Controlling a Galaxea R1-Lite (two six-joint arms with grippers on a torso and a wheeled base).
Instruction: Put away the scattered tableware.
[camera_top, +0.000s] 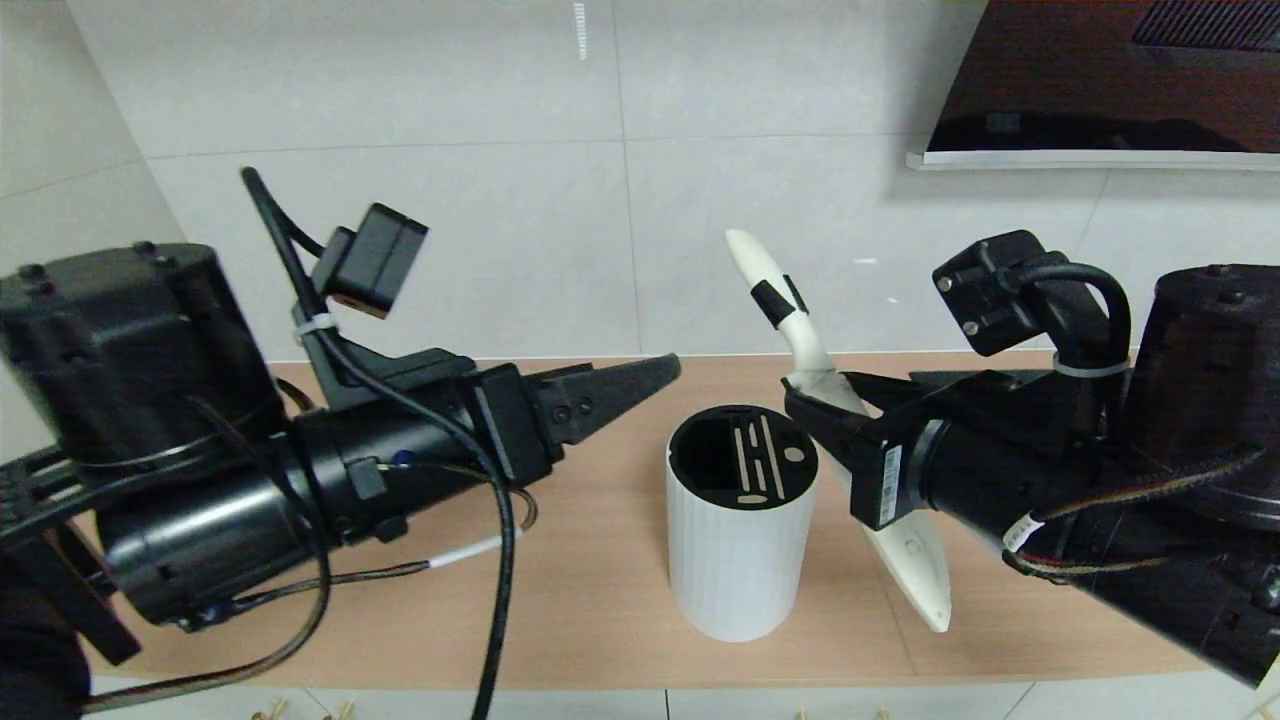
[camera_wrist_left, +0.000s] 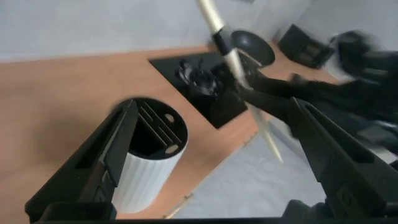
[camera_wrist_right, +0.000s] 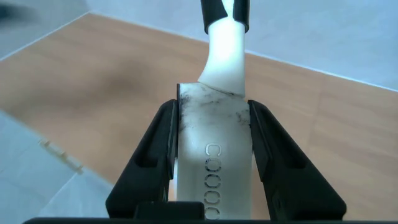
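Centre-right: right fingers (camera_wrist_right: 155, 155) clamp white knife (camera_top: 905, 550) | left fingers (camera_wrist_left: 112, 149) spread | risk: tilted blade may miss holder (camera_top: 740, 540) slots, toppling it

knife (camera_top: 912, 565) mid behind R hand (camera_top: 815, 405), holder (camera_top: 735, 560) inside dark

The light wooden bench (camera_top: 600, 600) carried a white ribbed holder (camera_top: 738, 560), which stood upright on it towards the front edge, its dark slotted top facing up. Farther along the bench, a black hob panel (camera_wrist_left: 205, 87) lay flat on the surface
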